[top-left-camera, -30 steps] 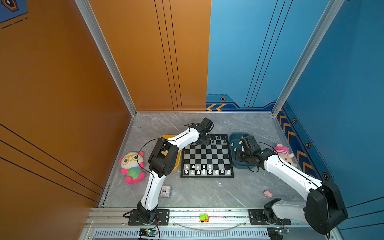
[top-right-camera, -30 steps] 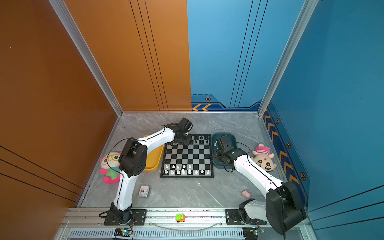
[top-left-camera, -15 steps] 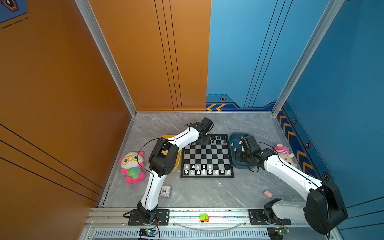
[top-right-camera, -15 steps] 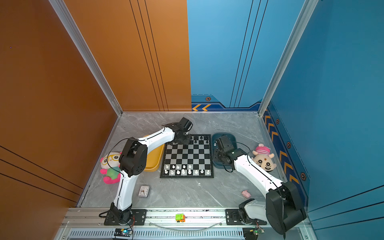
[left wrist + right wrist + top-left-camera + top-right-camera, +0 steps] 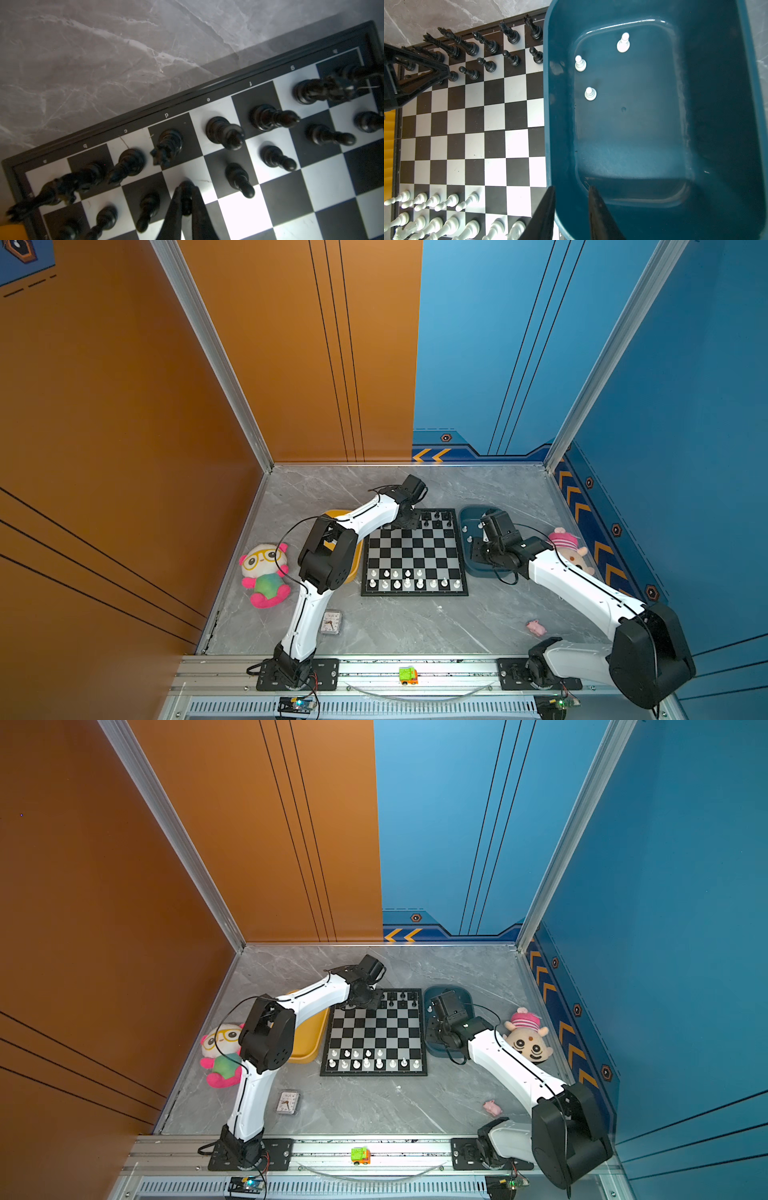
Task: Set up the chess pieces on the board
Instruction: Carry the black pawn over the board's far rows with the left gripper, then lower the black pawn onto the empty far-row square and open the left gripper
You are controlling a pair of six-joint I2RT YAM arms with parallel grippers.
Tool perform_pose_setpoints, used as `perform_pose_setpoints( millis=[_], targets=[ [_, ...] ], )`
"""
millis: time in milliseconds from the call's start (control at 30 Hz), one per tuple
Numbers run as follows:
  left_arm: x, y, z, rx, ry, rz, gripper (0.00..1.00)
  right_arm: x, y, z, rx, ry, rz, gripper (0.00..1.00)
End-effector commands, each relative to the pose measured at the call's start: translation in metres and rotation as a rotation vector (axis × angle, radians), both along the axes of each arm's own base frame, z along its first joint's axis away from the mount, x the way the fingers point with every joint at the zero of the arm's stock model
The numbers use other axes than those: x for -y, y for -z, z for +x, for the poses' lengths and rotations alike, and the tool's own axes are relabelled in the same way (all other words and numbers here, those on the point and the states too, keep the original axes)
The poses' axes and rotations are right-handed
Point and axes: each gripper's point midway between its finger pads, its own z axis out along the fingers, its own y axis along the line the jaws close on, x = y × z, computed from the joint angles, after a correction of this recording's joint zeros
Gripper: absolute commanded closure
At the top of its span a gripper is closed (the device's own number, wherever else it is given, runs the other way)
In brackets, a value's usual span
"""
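- Clutter at the desk's near edge, a small clock and a pink toy pig, lies well apart from the work.
- White pieces fill the board's near row and five squares of the next; three white pawns stand in the teal tray just beside the board's right edge.
- Right gripper hangs over that tray's near rim, jaws apart with nothing between them.
- Left gripper is clamped on a black pawn in the second row from the board's far edge, black pieces crowding both sides; whether its base touches the square I cannot tell.
- Best handling, I judge: seat the base flat and centred, release only then, and lift straight up to spare the neighbours.
- Desk is smooth grey marble-look; orange wall panels and blue panels meet behind the far edge.
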Motion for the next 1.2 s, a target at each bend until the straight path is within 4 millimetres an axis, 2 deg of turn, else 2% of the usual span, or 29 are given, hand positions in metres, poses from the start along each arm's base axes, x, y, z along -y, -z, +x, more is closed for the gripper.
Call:
perform_pose_setpoints(
  millis=[0, 467, 1167],
  targets=[
    [-0.0038, 0.0055, 0.0035, -0.017, -0.001, 0.011, 0.85, 0.0004, 0.0037, -0.0023, -0.013, -0.016, -0.003, 0.70],
    [-0.0016, 0.0018, 0.0011, -0.016, 0.008, 0.001, 0.76, 0.0010, 0.0036, -0.0033, -0.012, -0.013, -0.001, 0.70],
    [0.0038, 0.0112, -0.0015, -0.045, 0.017, -0.014, 0.79, 0.0018, 0.0041, -0.0045, -0.012, -0.011, -0.002, 0.70]
  ],
)
